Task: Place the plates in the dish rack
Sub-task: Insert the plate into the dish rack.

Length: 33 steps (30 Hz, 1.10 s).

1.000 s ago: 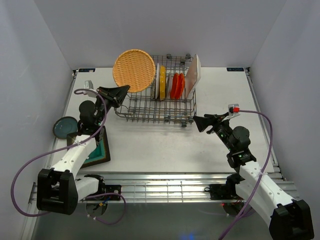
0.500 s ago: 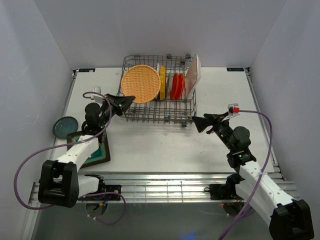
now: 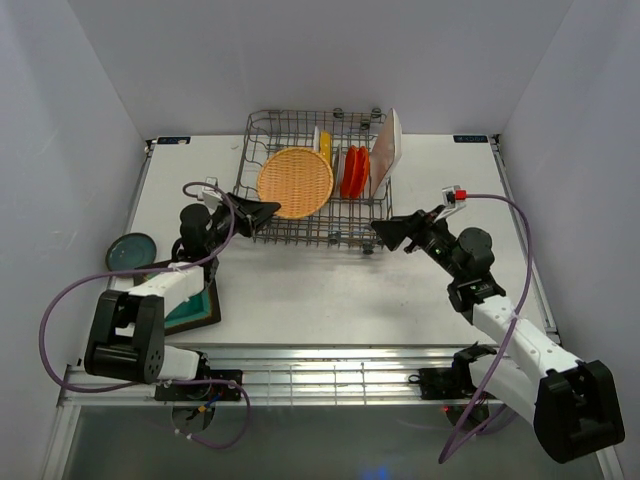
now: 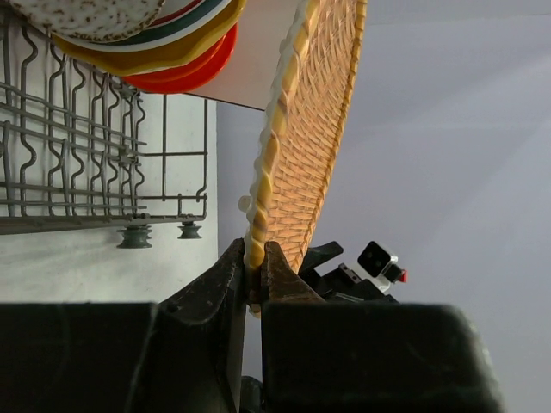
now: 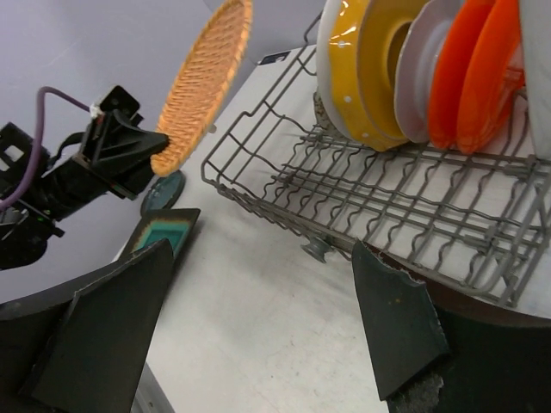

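- Far out behind the left gripper (image 3: pixel 266 212), the dark teal plate (image 3: pixel 131 252) lies flat on the table, waiting.
- Closer behind that arm sits the square teal plate (image 3: pixel 197 303). It looks glazed, so probably heavy, slick and chippable; I'd lift it by the raised brown rim.
- Left gripper's jaws are pinched tight on the braided rim of the wooden tan plate (image 3: pixel 295 183).
- That plate is held roughly flat straight ahead of the fingertips, over the left end of the dish rack (image 3: pixel 300 232). I can't tell whether it touches the tines.
- It looks light and stiff, and the ridged weave bites well, so an edge grip should do.
- Beyond it, a yellow plate (image 3: pixel 326 150), orange-red plates (image 3: pixel 352 172) and the white rectangular plate (image 3: pixel 387 142) are slotted upright.
- Right gripper (image 3: pixel 384 234) has its jaws wide apart and empty, just off the rack's near right corner.
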### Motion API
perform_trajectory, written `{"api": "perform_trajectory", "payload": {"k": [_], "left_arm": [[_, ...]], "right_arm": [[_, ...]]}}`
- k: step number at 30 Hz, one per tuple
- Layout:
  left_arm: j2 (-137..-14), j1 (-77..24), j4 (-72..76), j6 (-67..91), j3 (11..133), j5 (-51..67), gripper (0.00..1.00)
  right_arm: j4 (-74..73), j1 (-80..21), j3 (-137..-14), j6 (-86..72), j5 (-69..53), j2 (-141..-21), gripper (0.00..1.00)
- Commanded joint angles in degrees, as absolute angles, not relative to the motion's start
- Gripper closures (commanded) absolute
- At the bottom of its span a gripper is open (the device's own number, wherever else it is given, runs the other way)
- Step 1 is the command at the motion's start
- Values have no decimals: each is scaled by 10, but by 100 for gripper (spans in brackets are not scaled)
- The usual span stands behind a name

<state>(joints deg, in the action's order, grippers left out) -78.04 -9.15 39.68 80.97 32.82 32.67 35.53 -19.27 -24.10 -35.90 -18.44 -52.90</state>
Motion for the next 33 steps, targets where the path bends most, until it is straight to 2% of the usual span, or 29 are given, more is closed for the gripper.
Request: {"api": "perform_trajectory", "payload": {"k": [1, 9, 13, 19, 29, 33], "left_arm": [[-768, -102, 455, 813, 349, 352, 100], [-788, -140, 458, 789, 375, 375, 100], [-794, -164, 458, 766, 382, 376, 100], [-827, -197, 458, 754, 392, 384, 100], [-847, -218, 462, 744, 403, 395, 100], [-867, -232, 462, 744, 417, 411, 100]], "right_arm": [[421, -195, -275, -401, -231, -562, 10], [492, -196, -241, -429, -276, -599, 10], [474, -196, -222, -419, -251, -555, 5], [477, -196, -206, -417, -237, -527, 3], [489, -196, -192, -439, -208, -533, 0], [491, -196, -192, -442, -207, -545, 6]]}}
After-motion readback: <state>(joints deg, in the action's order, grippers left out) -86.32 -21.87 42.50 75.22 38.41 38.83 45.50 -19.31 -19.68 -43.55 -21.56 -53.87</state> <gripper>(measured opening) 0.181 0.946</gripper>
